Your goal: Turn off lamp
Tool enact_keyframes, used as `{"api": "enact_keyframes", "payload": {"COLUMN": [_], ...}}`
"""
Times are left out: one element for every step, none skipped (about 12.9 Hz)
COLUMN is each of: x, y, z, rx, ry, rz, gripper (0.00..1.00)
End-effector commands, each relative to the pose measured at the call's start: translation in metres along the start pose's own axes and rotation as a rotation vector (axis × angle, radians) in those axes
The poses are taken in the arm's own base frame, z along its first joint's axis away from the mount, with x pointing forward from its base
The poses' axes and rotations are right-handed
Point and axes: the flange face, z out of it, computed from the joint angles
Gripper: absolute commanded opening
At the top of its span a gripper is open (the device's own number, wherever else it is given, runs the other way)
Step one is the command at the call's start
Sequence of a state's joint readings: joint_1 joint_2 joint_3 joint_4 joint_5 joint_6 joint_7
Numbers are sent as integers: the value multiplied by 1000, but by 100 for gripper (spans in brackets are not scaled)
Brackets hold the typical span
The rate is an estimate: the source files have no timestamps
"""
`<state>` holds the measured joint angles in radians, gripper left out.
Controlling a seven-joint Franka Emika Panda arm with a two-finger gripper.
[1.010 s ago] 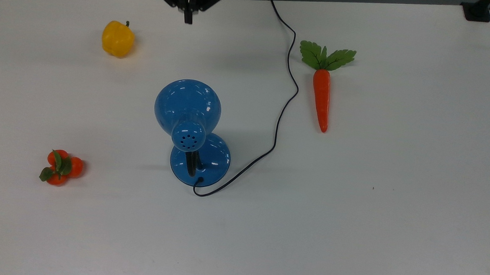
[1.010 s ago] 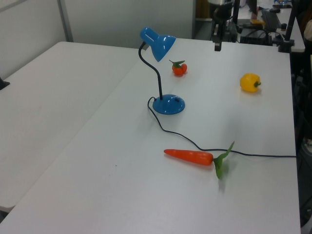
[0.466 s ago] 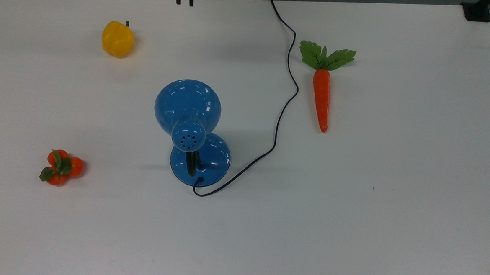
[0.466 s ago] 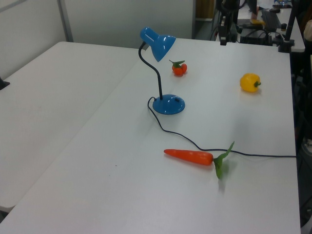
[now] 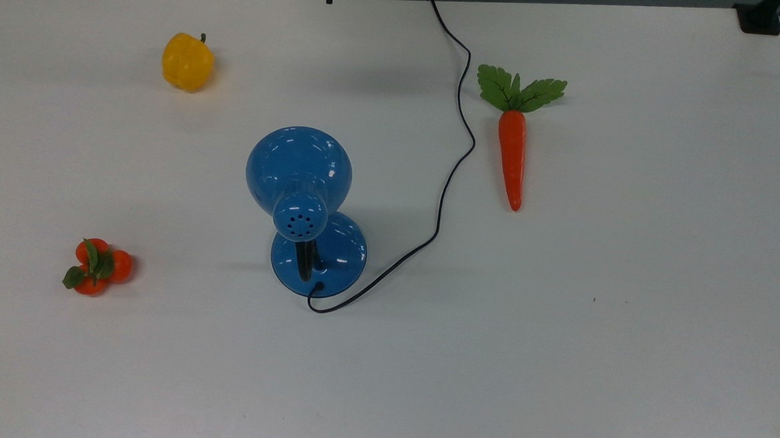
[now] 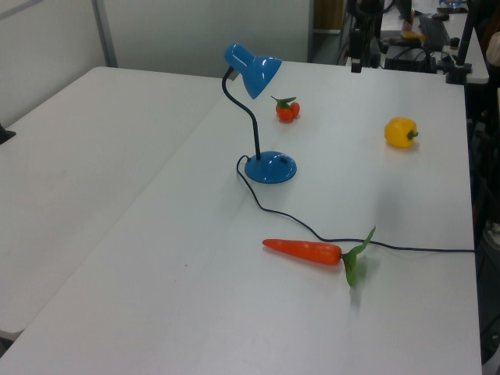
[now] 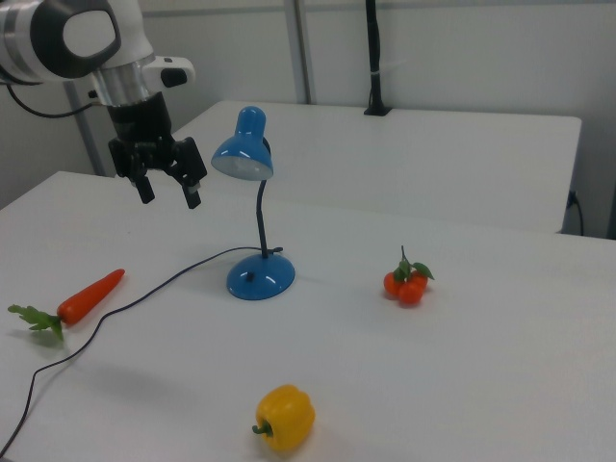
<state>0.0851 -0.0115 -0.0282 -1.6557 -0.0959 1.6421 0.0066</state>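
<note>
Since a second ago the gripper [image 7: 168, 192] has risen and drawn back from over the bench's [image 5: 625, 325] far edge in the top view; nothing on the bench has shifted. In the right view it hangs in the air on the right view's left of the lamp [image 7: 252, 207], clear of the shade, jaws apart and empty. The lamp stands upright near the bench's middle, its cord [image 5: 457, 149] trailing past the carrot [image 5: 512, 152]. A yellow pepper [image 5: 187, 61] and a cluster of small tomatoes [image 5: 96, 267] lie well apart from the lamp.
</note>
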Motion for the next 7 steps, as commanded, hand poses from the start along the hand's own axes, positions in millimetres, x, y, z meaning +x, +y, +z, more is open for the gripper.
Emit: {"api": "enact_keyframes", "payload": {"x": [-7, -7, -7, -9, -8, -8, -9], "y": [1, 1, 1, -4, -4, -3, -2], "z": [-7, -7, -7, -5, -4, -4, -5], "rx": [-10, -10, -10, -10, -10, -10, -10], "ry": [-12, -12, -16, -32, -34, -34, -33], "rz": [-8, -7, -7, -16, -16, -15, -13], "gripper": [100, 100, 100, 100, 100, 100, 100]}}
